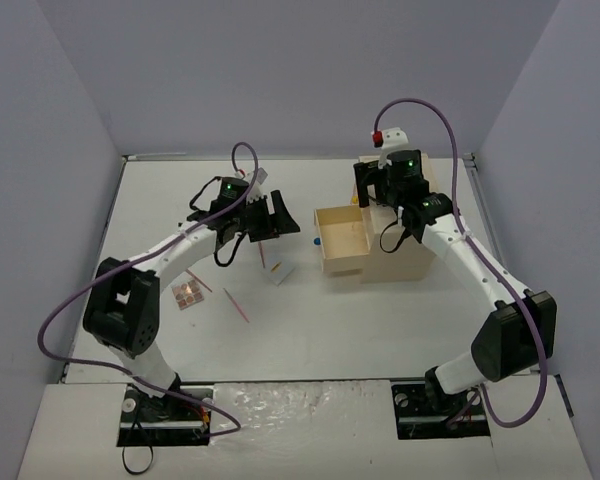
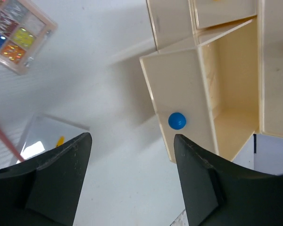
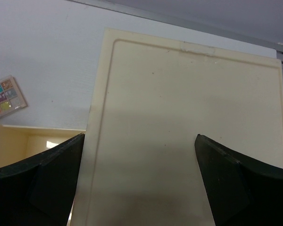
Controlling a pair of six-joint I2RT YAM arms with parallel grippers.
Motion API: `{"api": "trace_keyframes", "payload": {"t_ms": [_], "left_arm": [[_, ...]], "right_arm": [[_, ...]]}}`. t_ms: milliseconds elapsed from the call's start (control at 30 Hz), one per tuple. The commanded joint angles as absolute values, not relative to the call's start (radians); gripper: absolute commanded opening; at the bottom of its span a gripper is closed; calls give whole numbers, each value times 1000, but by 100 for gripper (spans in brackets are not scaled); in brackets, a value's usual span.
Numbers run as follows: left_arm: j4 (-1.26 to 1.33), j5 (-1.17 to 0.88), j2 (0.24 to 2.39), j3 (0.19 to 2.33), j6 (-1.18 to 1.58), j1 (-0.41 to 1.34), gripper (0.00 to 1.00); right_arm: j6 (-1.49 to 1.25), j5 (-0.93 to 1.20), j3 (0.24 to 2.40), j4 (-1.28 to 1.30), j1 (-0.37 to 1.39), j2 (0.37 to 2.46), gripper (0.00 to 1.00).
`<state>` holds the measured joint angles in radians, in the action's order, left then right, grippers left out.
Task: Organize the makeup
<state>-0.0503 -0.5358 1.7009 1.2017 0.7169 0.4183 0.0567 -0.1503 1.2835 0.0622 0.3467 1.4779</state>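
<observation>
Both left gripper (image 2: 132, 143) and right gripper (image 3: 140, 141) are spread, empty; the palette (image 2: 19, 33) looks light and stiff, so pinch its edges.

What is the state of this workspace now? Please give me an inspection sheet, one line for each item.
Surface: white table, no spill seen.
Job's things: colourful palette, thin pencils and white card lie loose left of the drawer box; no makeup seen in its open drawer.
Clutter: nothing seen.
Grippers: left gripper, fingers open, empty, near the open drawer; right gripper, fingers open, empty, above the box top.
Cables: purple cables loop beside both arms.
Surroundings: plain pale walls.
</observation>
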Motion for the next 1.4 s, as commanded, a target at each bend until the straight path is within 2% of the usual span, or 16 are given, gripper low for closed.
{"api": "trace_keyframes", "payload": {"t_ms": [0,233,433,600,867,967,1133,1367], "left_arm": [[-325,-250,1506,1289,580,414,73],[-560,153,1252,1276,479,390,92],[-624,378,1060,1264,368,365,97],[-550,522,899,1167,296,353,97],[-442,620,724,1013,253,345,97],[-422,645,683,970,240,342,97],[-391,671,633,909,238,337,97],[-404,642,657,913,254,308,97]], "right_arm": [[85,-72,1373,126,340,1378,94],[74,38,1390,139,434,1300,94],[61,-36,1384,145,643,1322,93],[4,-85,1341,83,866,1414,90],[-68,-87,1375,-34,1128,1721,73],[-94,-64,1400,-75,1153,1815,60],[-103,-85,1473,-93,1195,1975,47],[-134,-161,1494,-133,1197,2083,34]]}}
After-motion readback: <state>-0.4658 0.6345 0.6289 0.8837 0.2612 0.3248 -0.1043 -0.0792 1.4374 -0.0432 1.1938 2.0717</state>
